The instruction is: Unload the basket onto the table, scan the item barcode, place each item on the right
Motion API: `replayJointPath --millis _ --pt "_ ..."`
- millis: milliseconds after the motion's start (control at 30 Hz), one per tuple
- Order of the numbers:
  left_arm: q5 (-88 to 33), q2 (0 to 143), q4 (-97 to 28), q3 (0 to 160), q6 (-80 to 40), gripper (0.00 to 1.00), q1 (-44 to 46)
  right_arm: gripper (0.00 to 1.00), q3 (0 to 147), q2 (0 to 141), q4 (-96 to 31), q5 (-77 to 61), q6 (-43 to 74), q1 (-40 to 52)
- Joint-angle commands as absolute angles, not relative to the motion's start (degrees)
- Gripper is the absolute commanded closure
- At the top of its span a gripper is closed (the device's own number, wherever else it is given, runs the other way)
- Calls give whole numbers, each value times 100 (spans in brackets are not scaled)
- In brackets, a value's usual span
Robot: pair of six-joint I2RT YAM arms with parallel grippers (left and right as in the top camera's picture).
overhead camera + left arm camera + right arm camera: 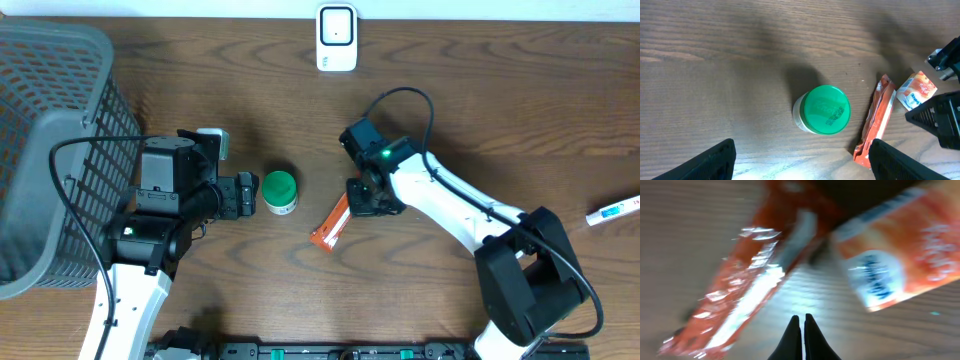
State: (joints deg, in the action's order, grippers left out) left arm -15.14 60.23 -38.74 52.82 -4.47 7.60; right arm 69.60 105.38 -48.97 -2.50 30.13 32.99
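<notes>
A green-lidded jar [279, 190] stands mid-table, just in front of my open left gripper [246, 195]. In the left wrist view the jar [824, 110] sits above the wide-apart fingers [707, 164], and nothing is between them. An orange snack bar wrapper [330, 225] lies flat to its right. My right gripper [365, 198] hovers low by the wrapper's upper end, shut and empty. In the right wrist view its closed fingertips [801, 325] point between the wrapper [740, 295] and a small orange-and-white packet [895, 255]. The white scanner [337, 38] stands at the table's far edge.
A grey wire basket [50, 150] fills the left side beside the left arm. A white tube [612, 211] lies at the right edge. The small packet [916, 90] rests right of the wrapper [877, 120], under the right gripper's black body [940, 117].
</notes>
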Motion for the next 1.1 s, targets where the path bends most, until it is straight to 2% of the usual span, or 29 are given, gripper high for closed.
replayJointPath --millis 0,333,600,867,1067 --pt "-1601 6023 -3850 5262 -408 14 731 99 6595 10556 -4713 51 3144 3129" --pt "-1599 6023 -3848 5262 -408 14 729 95 6222 10634 -3363 -484 3065 3063" --pt "-1599 6023 -3850 5262 -408 14 731 96 6222 11424 -2510 -572 3131 2917" --pt "-1601 6023 -3850 5262 -410 14 731 96 6226 11815 -1299 -1780 2311 2869" --pt "-2034 6023 -3828 5262 -261 14 731 99 6278 11808 -1267 -2257 2222 2882"
